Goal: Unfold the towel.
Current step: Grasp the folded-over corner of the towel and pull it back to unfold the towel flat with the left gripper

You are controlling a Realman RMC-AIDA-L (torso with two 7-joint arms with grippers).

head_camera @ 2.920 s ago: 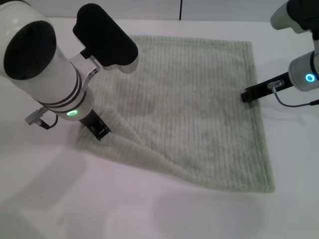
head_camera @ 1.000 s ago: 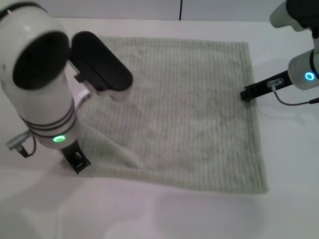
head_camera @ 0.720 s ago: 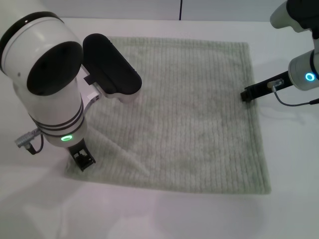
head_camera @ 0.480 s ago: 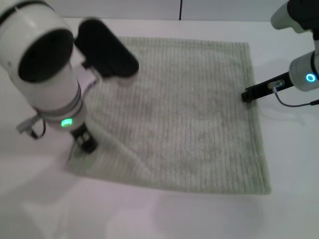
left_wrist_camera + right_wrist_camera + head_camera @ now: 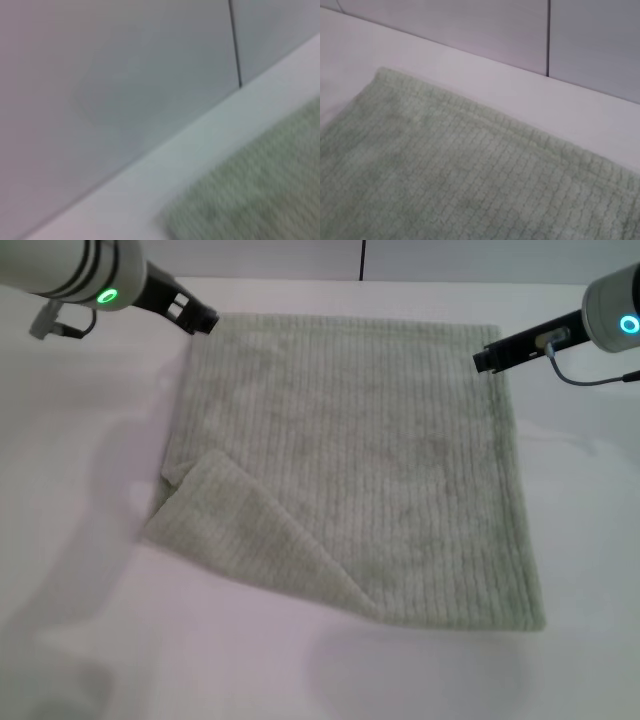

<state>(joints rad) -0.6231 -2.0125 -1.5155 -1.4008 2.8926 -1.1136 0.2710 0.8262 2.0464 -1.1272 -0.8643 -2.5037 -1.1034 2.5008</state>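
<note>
Near edge: the towel (image 5: 380, 470) ends in a straight hem toward the robot, lying flat on the white table (image 5: 300, 670).
Near left corner: folded over onto the towel's own top, a triangular flap with its ribs running aslant; the fold's point rests on the cloth, the outer edge on the table.
Towel body: pale sage-green ribbed terry, spread flat across the middle of the table, roughly square apart from the flap.
Far edge: hemmed, running parallel to the wall (image 5: 470, 25), a strip of bare table between them.
Left gripper (image 5: 200, 318): at the towel's far left corner, raised just beside it, dark fingertips pointing at the corner; holding nothing; whether the fingers are parted or closed cannot be told.
Right gripper (image 5: 482, 360): at the towel's far right corner, tip just over the hem; grasp not discernible, finger state cannot be told.
Left wrist view: far hem corner blurred, wall behind.
</note>
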